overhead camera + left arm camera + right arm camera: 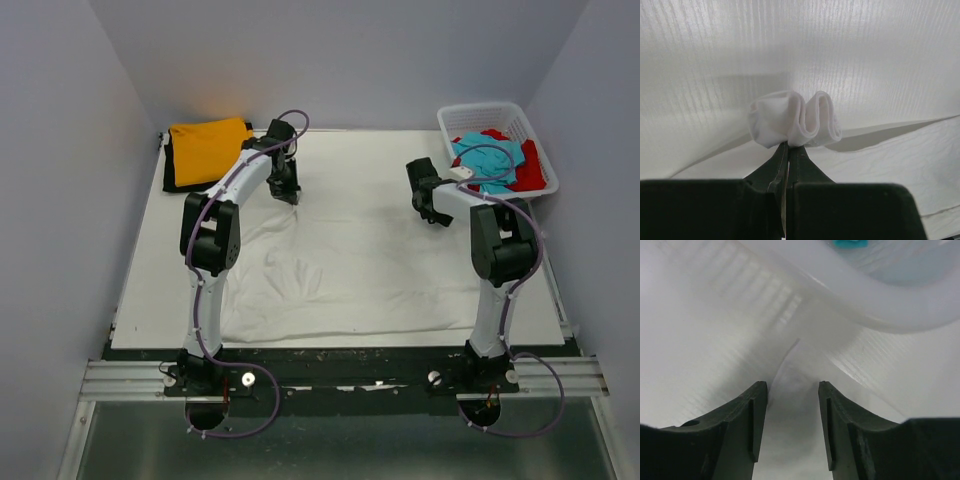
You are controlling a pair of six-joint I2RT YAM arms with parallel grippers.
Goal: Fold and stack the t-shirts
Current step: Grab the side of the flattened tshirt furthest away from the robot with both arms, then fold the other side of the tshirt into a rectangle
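Note:
A large white t-shirt (340,270) lies spread and wrinkled over the white table. My left gripper (288,192) is shut on a bunched fold of it (795,120) at its far left edge; the closed jaws show in the left wrist view (788,146). My right gripper (432,212) is open at the shirt's far right edge, with a rounded flap of white cloth (790,415) lying between its open fingers (792,390). A folded orange t-shirt (208,148) lies on a black one (178,186) at the far left. Turquoise (488,160) and red (530,168) t-shirts sit in the basket.
The white lattice basket (452,120) stands at the far right corner, its rim (880,305) close above my right gripper. Grey walls close in the table on the left, back and right. The near table edge (340,347) meets a black rail.

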